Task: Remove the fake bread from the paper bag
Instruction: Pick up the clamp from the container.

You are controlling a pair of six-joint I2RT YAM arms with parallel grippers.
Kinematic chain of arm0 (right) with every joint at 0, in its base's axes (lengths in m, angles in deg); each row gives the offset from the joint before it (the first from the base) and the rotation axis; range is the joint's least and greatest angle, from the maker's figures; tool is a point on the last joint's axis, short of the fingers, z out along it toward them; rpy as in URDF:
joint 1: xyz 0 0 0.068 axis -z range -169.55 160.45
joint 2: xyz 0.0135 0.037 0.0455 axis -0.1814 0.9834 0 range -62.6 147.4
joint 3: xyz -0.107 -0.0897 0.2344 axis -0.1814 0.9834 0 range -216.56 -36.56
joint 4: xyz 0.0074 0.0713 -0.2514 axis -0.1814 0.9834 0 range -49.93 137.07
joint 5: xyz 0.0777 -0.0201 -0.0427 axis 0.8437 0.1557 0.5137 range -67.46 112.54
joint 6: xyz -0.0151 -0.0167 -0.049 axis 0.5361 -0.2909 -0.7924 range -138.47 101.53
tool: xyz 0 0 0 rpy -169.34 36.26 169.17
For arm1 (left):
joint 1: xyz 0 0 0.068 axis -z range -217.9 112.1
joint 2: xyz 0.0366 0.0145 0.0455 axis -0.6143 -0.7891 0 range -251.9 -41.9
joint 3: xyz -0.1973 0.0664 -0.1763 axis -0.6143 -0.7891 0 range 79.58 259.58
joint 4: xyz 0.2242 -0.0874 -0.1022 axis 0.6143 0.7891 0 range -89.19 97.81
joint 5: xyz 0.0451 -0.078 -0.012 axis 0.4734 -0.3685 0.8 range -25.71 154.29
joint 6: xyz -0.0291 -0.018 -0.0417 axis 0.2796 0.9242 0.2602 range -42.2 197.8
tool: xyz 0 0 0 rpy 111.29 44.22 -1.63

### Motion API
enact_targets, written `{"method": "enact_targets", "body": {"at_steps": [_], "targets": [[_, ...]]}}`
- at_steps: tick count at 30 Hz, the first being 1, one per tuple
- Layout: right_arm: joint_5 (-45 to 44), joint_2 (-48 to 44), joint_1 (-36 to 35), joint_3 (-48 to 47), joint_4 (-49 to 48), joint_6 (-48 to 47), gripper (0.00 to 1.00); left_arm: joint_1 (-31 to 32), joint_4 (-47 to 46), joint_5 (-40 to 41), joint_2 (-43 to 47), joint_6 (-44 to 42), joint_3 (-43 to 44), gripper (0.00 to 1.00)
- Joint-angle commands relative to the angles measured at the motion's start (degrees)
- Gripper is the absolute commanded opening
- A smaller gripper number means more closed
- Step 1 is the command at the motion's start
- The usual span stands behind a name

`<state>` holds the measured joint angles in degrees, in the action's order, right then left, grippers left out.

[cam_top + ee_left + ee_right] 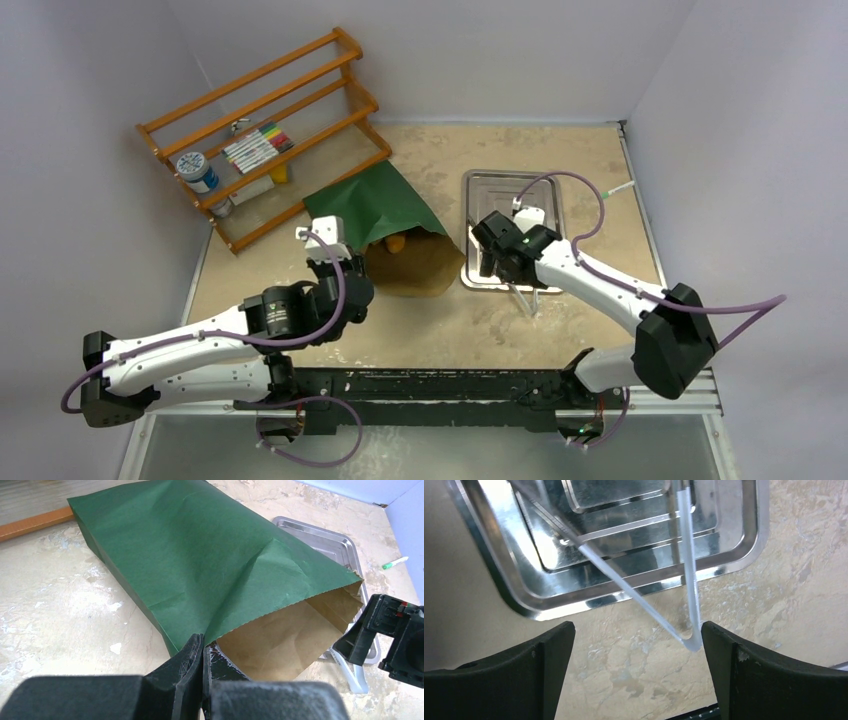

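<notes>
I have the left gripper (201,647) pinched shut on the corner of the upper lip of the green paper bag (200,555). The bag lies flat at mid-frame in the top view, mouth toward the metal tray (468,225), with one orange piece of fake bread (396,241) showing just inside that mouth. My right gripper (636,630) hangs with fingers wide apart over the joined end of the tongs (689,570), at the tray's lower edge.
</notes>
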<state>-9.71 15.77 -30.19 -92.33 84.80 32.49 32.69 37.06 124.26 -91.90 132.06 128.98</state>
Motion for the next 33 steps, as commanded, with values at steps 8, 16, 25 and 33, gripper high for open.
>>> {"method": "enact_targets", "body": {"at_steps": [8, 16, 25, 33], "targets": [[4.4, 2.5, 10.0, 1.0, -6.9, -9.3, 1.00, 0.2, -2.8, -0.6, 0.7, -0.9, 4.6, 0.00], [9.3, 2.5, 12.0, 1.4, -9.1, -14.8, 1.00, 0.1, -2.2, 0.5, 0.9, -1.9, 6.6, 0.00], [14.0, 4.1, 14.4, 1.8, -11.0, -19.5, 1.00, 0.1, -2.0, 1.5, 1.0, -1.9, 7.4, 0.00], [17.8, 5.9, 17.8, 2.1, -12.9, -23.2, 1.00, 0.1, -1.9, 2.7, 1.2, -1.8, 8.2, 0.00]]}}
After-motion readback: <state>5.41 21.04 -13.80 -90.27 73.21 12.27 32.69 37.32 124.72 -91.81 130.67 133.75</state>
